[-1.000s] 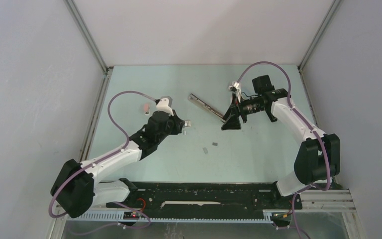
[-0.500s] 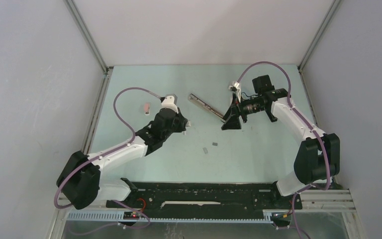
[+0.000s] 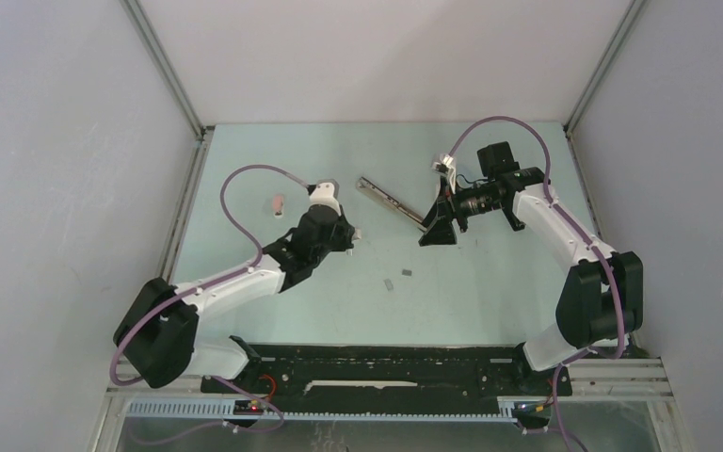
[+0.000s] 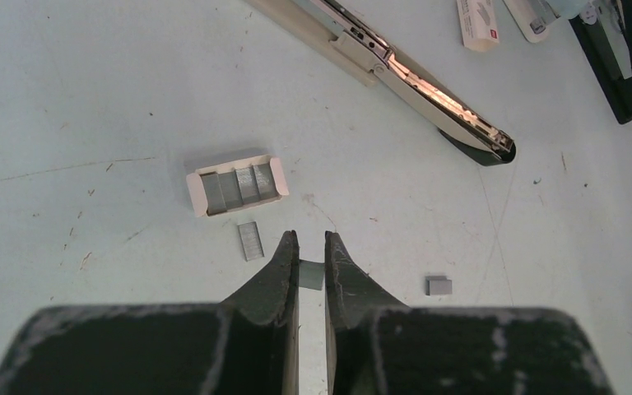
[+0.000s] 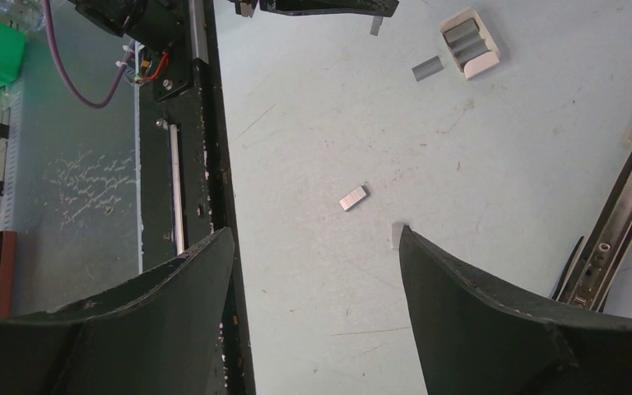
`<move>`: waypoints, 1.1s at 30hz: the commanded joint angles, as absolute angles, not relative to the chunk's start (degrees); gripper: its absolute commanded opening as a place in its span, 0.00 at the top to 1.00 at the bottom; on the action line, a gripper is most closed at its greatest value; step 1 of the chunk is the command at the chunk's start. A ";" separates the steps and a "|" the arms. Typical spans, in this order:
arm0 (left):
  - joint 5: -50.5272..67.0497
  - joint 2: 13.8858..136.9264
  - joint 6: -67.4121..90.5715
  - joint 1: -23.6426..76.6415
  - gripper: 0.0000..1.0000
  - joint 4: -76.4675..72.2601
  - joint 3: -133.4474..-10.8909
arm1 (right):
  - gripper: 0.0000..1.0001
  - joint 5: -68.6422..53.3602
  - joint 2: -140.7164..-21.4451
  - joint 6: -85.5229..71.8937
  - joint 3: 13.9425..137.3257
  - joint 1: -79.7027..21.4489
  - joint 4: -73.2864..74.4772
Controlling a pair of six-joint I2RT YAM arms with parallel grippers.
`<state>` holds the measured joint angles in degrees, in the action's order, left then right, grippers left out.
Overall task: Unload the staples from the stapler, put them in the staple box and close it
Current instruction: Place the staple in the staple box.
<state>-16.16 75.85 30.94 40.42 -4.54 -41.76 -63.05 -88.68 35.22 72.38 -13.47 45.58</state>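
The stapler lies swung open on the pale green table, its long metal rail bare. My left gripper is shut on a short grey strip of staples pinched between its tips, low over the table just in front of a small white staple box. Loose strips of staples lie beside it and to the right. My right gripper stands open and holds nothing, next to the stapler's near end, with one strip on the table beyond its fingertips.
A small pink stapler lies at the left of the table. Grey walls close the sides and back. A black rail runs along the near edge. The right gripper's black finger shows at the top right of the left wrist view.
My left arm has shifted a little to the right, gripper still shut. The right arm and the stapler have not moved.
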 commanded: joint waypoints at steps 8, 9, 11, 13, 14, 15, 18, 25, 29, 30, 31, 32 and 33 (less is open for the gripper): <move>-20.30 76.37 28.83 41.47 0.94 -5.19 -45.83 | 0.18 -63.81 -89.14 34.67 72.73 -12.96 45.18; -20.38 76.47 28.76 41.45 0.94 -5.19 -45.94 | 0.18 -63.82 -89.17 34.63 72.69 -12.93 45.13; -20.60 76.70 28.63 41.54 0.94 -5.11 -46.17 | 0.18 -63.81 -89.13 34.64 72.74 -12.93 45.17; -20.87 76.83 28.48 41.59 0.94 -4.93 -46.44 | 0.18 -63.81 -89.12 34.55 72.73 -12.93 45.17; -21.02 76.97 28.40 41.62 0.94 -4.85 -46.55 | 0.18 -63.81 -89.14 34.54 72.69 -12.92 45.18; -21.16 77.07 28.29 41.59 0.94 -4.77 -46.70 | 0.18 -63.81 -89.07 34.59 72.69 -12.94 45.13; -21.75 77.44 28.04 41.74 0.94 -4.58 -47.08 | 0.18 -63.81 -89.12 34.54 72.69 -12.92 45.15; -23.95 80.76 26.96 41.68 0.94 -4.55 -49.99 | 0.18 -63.90 -89.29 34.76 72.75 -12.83 45.25; -25.20 84.17 26.15 41.75 0.94 -4.39 -52.75 | 0.18 -63.90 -89.31 34.63 72.69 -12.84 45.22; -25.36 85.05 25.98 41.66 0.94 -4.35 -53.69 | 0.18 -63.90 -89.26 34.64 72.70 -12.83 45.26; -25.47 85.87 25.82 41.58 0.93 -4.13 -54.42 | 0.18 -63.94 -89.26 34.64 72.70 -12.83 45.26; -25.56 86.73 25.72 41.63 0.93 -3.87 -55.08 | 0.18 -63.90 -89.17 34.63 72.69 -12.82 45.25; -25.62 87.58 25.64 41.65 0.93 -3.60 -55.63 | 0.18 -63.90 -89.13 34.67 72.73 -12.79 45.24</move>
